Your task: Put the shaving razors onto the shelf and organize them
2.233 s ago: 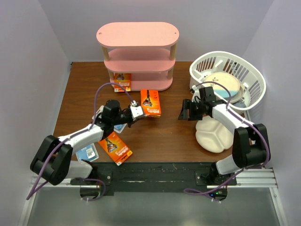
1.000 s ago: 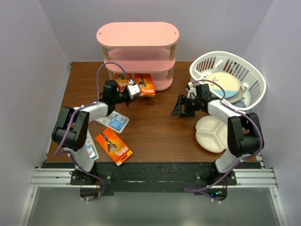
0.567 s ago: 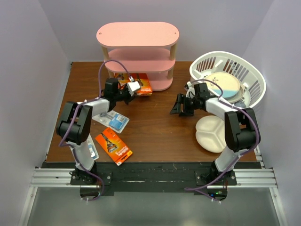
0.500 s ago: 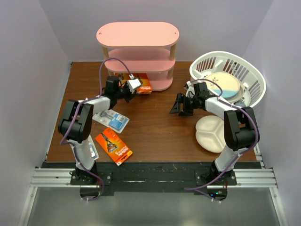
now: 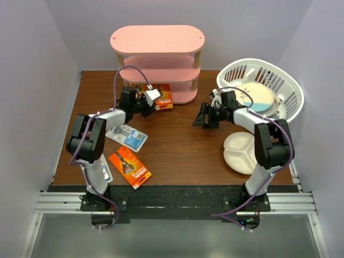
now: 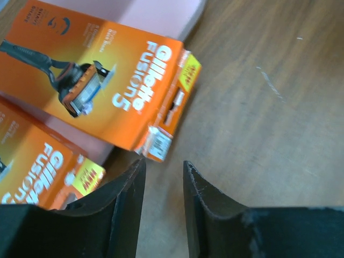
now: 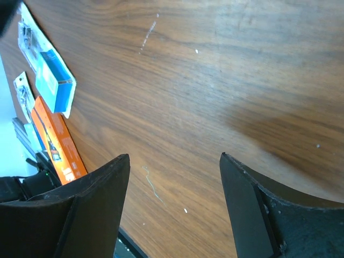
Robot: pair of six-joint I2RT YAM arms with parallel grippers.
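Observation:
The pink shelf [image 5: 156, 40] stands at the back. Two orange razor packs lie side by side on its bottom board, one [image 5: 165, 97] [image 6: 102, 80] in front of my left gripper, the other [image 5: 138, 92] [image 6: 37, 172] half under the arm. My left gripper [image 5: 157, 99] [image 6: 163, 162] is slightly open and empty, its tips just short of the nearer pack's corner. A third orange pack [image 5: 129, 167] [image 7: 54, 145] and two white-and-blue blister packs [image 5: 129, 136] [image 5: 102, 172] lie on the table at the left. My right gripper [image 5: 206, 121] [image 7: 173, 157] is wide open and empty over bare table.
A white slatted basket [image 5: 231, 70] with a round plate [image 5: 260, 97] in it stands at the back right. A white divided plate [image 5: 242, 153] lies in front of it, beside the right arm. Walls close in on both sides.
My left gripper carried an orange pack from mid-table to the shelf's bottom board and let go of it. My right gripper drifted a little left, still open.

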